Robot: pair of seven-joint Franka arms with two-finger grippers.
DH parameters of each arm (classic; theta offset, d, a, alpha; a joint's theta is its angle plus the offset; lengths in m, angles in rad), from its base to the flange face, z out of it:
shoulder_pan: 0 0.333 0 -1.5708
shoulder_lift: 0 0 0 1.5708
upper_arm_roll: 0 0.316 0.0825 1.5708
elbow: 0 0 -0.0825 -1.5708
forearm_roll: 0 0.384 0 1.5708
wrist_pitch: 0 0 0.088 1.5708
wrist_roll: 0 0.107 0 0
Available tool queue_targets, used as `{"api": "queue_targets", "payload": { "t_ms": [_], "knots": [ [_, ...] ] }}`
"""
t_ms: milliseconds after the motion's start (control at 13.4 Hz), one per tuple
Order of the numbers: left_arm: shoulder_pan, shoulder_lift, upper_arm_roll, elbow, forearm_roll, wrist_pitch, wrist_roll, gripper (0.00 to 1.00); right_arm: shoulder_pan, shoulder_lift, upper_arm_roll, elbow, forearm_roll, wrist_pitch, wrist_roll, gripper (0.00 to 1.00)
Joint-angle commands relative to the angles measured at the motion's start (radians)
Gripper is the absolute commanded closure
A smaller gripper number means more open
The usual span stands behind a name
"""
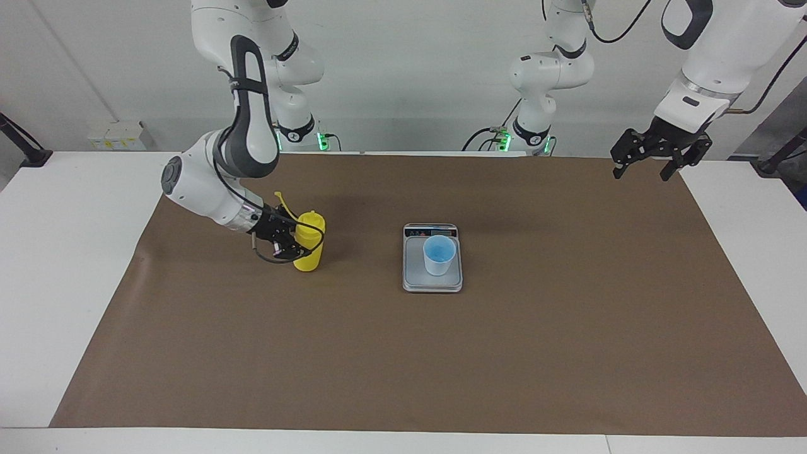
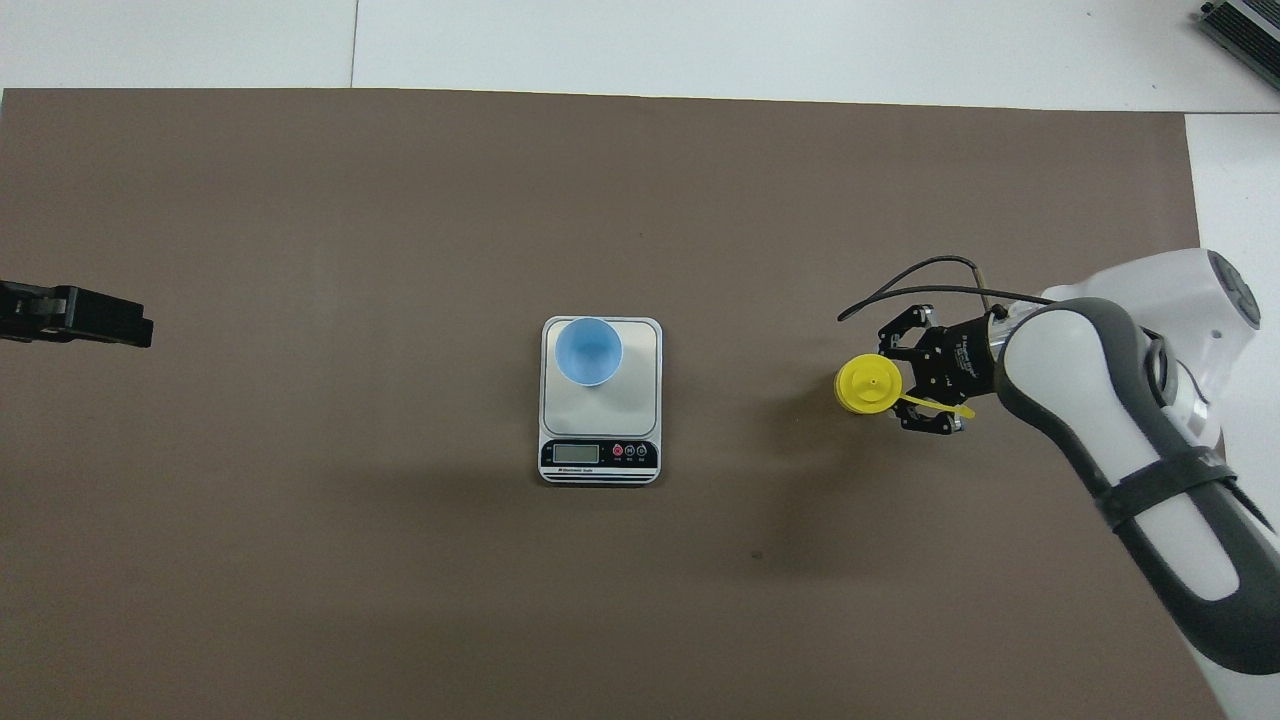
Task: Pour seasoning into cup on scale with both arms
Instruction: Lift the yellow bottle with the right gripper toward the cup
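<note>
Bottle (image 1: 310, 250) grasp stage; nothing poured.
Right pincer (image 1: 291, 242) clamped on upright bottle; cup (image 1: 439, 254) on scale (image 1: 432, 280) well apart; left pincer (image 1: 650, 157) waits, apart.

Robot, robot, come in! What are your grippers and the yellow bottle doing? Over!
Right gripper at the yellow bottle, bottle upright on the mat. Left gripper waiting, up over the left arm's end. Blue cup on the scale. Nothing between bottle and cup.

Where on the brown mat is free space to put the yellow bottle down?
Bare mat lies between the seasoning and the scale, and from the scale toward the left gripper. Crowded only at the right gripper beside the seasoning.
</note>
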Motion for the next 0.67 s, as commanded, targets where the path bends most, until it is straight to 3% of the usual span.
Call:
{"api": "queue_targets", "payload": {
  "t_ms": [0, 373, 597],
  "knots": [
    [0.011, -0.002, -0.006, 0.007, 0.001, -0.019, -0.011, 0.00, 0.065, 0.027, 0.002, 0.081, -0.123, 0.031, 0.152, 1.00],
    [0.011, -0.002, -0.006, 0.006, 0.001, -0.019, -0.011, 0.00, 0.182, 0.099, 0.004, 0.262, -0.348, 0.040, 0.440, 1.00],
    [0.010, -0.002, -0.006, 0.006, 0.001, -0.019, -0.011, 0.00, 0.264, 0.130, 0.004, 0.350, -0.564, 0.032, 0.532, 1.00]
  ]
}}
